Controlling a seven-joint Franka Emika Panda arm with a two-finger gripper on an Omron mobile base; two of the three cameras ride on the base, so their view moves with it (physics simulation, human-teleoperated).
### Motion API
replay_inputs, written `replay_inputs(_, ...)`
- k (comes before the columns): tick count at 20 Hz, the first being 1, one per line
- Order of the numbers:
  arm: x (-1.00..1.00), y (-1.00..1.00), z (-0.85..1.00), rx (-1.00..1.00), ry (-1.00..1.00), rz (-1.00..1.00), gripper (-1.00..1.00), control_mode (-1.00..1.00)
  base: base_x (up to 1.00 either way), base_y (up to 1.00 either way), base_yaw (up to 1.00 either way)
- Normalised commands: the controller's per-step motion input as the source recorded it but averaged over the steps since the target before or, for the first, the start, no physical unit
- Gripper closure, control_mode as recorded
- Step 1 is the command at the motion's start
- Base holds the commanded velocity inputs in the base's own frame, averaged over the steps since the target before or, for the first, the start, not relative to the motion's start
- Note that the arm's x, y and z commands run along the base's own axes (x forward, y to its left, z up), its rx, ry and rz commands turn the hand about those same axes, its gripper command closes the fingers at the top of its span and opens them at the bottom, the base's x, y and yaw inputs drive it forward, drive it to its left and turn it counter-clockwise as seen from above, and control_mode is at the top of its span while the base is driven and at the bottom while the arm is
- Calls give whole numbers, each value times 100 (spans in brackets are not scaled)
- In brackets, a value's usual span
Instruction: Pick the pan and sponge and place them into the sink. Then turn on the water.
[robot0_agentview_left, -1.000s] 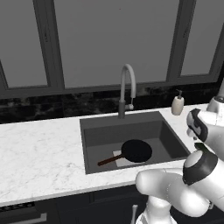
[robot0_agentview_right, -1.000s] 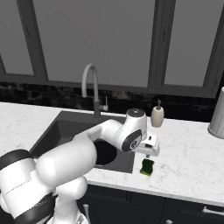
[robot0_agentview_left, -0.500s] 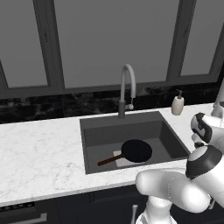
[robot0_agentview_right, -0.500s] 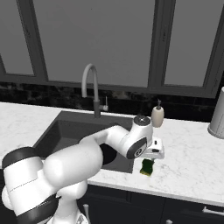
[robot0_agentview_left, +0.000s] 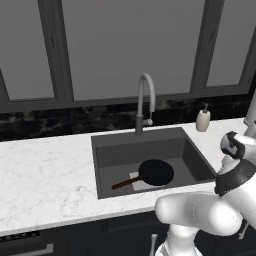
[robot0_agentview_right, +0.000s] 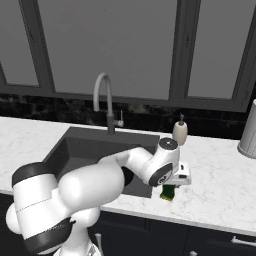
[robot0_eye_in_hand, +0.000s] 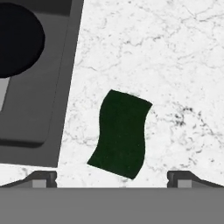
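One half of the carrying is done: the sink (robot0_agentview_left: 150, 150), set in the white worktop (robot0_agentview_left: 45, 175), already holds the pan (robot0_agentview_left: 156, 172), its handle pointing left. Over the last second the arm has swung right and lowered, so the hand (robot0_agentview_right: 179, 176) now hangs over the sponge (robot0_eye_in_hand: 121, 133). That suggests a grasp is next. Seen from the hand, the fingers (robot0_eye_in_hand: 41, 178) are spread wide on either side of the sponge, empty; the right base camera shows most of the green sponge, with its yellow edge.

Grey windows (robot0_agentview_left: 130, 45), white marble counter (robot0_agentview_left: 45, 175)
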Motion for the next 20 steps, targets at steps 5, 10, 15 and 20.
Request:
replay_inputs(5, 4, 0, -21, -2, 0, 0, -100, -100, 0, 0, 0)
replay_inputs(10, 17, 0, -15, 0, 0, 0, -100, -100, 0, 0, 0)
replay_inputs(15, 23, 0, -16, 0, 0, 1, -100, -100, 0, 0, 0)
replay_inputs(20, 20, 0, -19, 0, 3, 2, -100, -100, 0, 0, 0)
